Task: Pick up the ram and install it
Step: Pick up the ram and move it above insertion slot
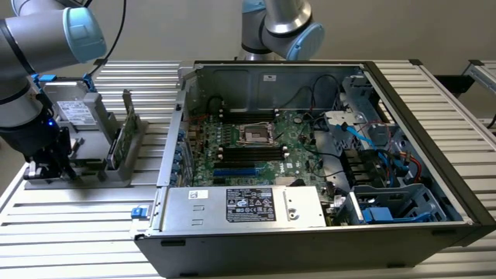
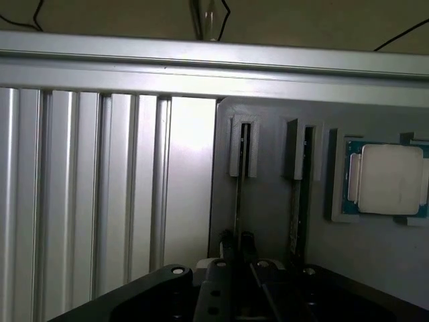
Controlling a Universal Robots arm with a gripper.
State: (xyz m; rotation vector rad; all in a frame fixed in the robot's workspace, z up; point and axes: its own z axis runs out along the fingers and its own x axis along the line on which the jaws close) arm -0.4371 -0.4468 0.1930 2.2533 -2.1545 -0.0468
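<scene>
Bench (image 1: 69, 232): ribbed aluminium slats.
Computer case (image 1: 438, 168): open, motherboard (image 1: 291, 139) exposed.
Grey holder (image 1: 116, 167): beside the case.
Processor chip (image 2: 387, 180): in the holder.

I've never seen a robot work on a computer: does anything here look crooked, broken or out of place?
Nothing stands out. The computer case lies open, the processor chip sits square in the grey holder, and the hand is closed on the ram standing in its slot.
</scene>
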